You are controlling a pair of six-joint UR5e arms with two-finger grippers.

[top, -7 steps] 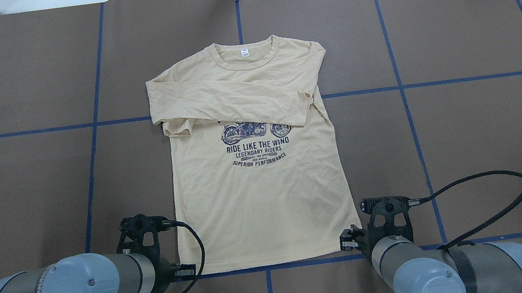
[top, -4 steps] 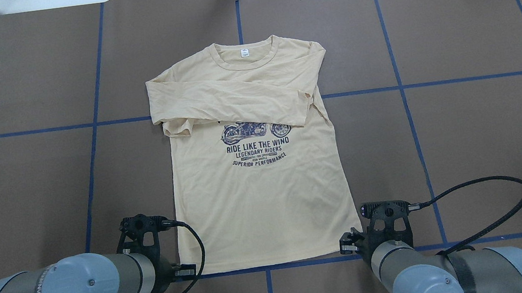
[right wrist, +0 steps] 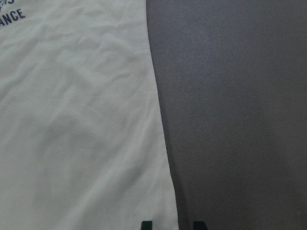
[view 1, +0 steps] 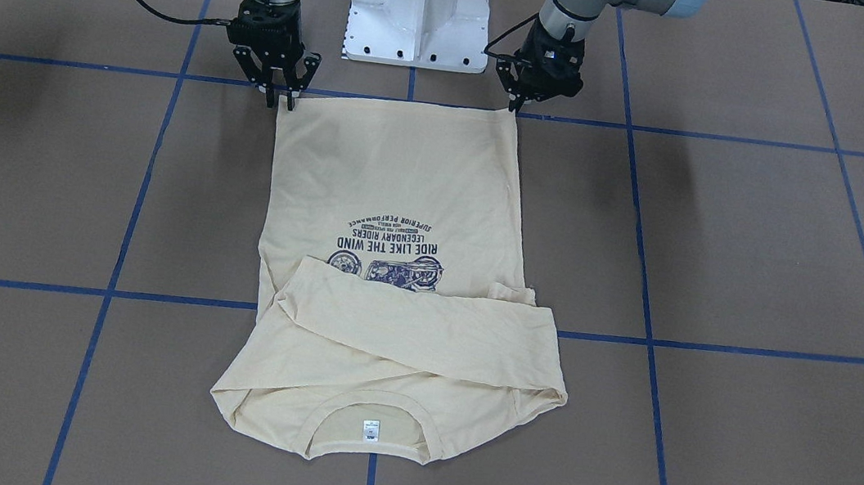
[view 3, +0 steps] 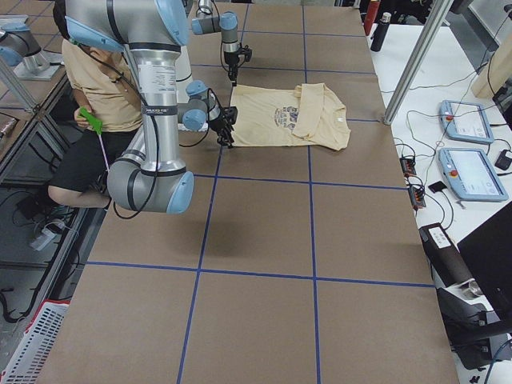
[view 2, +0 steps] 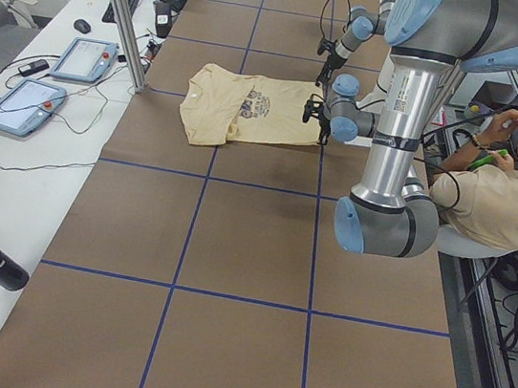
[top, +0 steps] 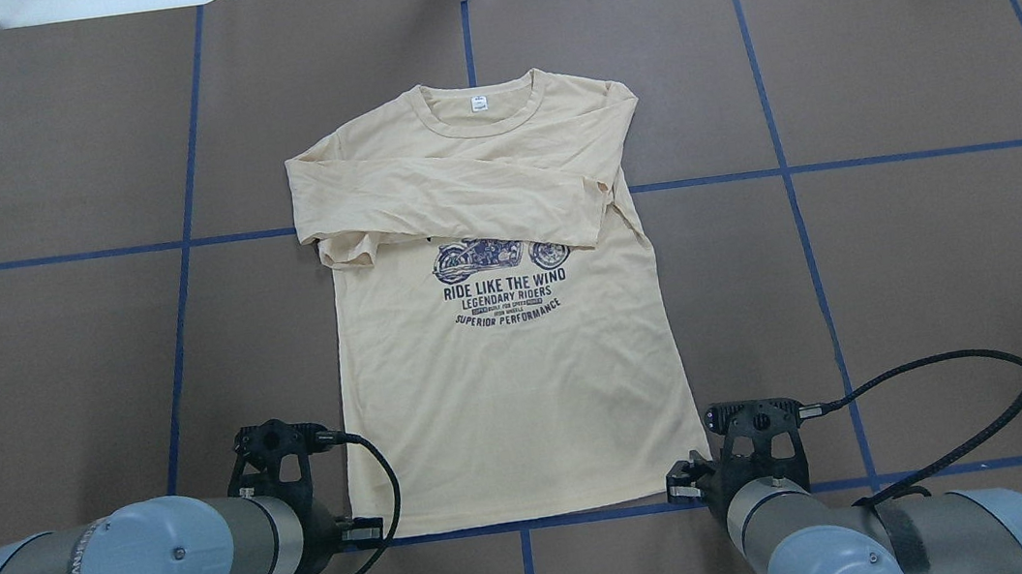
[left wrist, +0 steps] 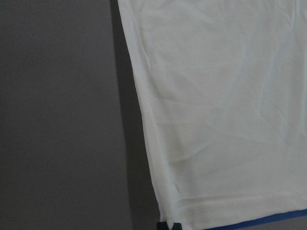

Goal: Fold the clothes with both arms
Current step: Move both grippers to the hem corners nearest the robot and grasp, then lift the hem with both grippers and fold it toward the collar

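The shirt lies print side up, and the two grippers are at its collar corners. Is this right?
Not quite. The shirt lies print side up, but the left gripper and right gripper are at its hem corners, far from the collar. The exterior front-facing view shows it.

Robotics lab: teach pendants (view 3: pixel 474 174) beside blue-gridded table (top: pixel 958 271).

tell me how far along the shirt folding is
Done: the sleeves lie folded across the chest of the T-shirt. In hand: the left arm and right arm have their jaws down at the two hem corners; the right jaws stand open astride the side edge, the left I cannot tell. Left: the hem lies flat, so bringing it up toward the collar is not yet done.
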